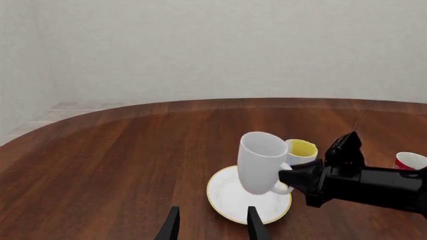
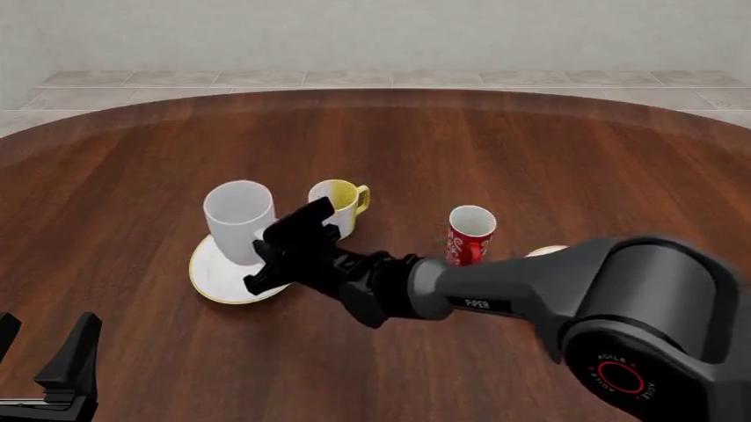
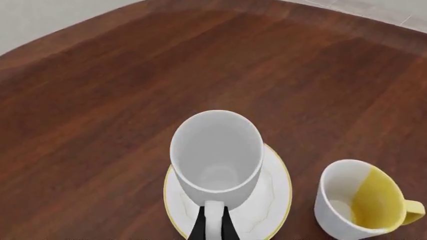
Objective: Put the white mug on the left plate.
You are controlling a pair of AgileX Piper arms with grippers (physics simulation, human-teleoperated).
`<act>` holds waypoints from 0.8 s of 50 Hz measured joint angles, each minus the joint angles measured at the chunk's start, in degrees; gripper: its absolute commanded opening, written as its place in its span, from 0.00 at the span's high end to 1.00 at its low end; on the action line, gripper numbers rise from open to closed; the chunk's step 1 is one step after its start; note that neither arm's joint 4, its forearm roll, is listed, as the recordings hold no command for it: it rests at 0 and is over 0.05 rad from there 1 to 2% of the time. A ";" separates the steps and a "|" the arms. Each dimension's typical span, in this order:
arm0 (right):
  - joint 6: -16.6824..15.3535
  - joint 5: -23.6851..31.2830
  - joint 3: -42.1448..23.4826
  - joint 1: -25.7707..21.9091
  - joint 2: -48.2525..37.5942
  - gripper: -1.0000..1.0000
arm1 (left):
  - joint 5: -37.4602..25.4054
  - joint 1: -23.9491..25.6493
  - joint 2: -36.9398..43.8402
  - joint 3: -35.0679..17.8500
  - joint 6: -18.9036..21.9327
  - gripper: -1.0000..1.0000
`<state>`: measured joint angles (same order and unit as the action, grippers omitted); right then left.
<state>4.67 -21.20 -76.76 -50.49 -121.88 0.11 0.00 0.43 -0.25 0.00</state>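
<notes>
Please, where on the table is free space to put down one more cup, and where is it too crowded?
Free: the wide bare wood behind the mugs up to the far table edge, and left of the left plate. Crowded: around the white mug, the yellow mug, the red mug and the right end effector.

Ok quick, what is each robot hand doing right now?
Left hand: open, holding nothing.
Right hand: closed on the handle of the white mug, which is over the left plate.
</notes>
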 measured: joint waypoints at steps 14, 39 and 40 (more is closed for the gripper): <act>0.20 -0.11 0.08 -0.14 -0.62 1.00 | 0.00 0.00 0.00 0.00 0.00 0.00; 0.44 -0.61 0.68 -0.04 -1.51 1.00 | 0.00 0.00 0.00 0.00 0.00 0.00; 0.45 -0.63 0.72 -0.03 -1.52 1.00 | 0.00 0.00 0.00 0.00 0.00 0.00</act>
<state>5.12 -21.83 -76.04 -50.52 -123.41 0.11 0.00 0.43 -0.25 0.00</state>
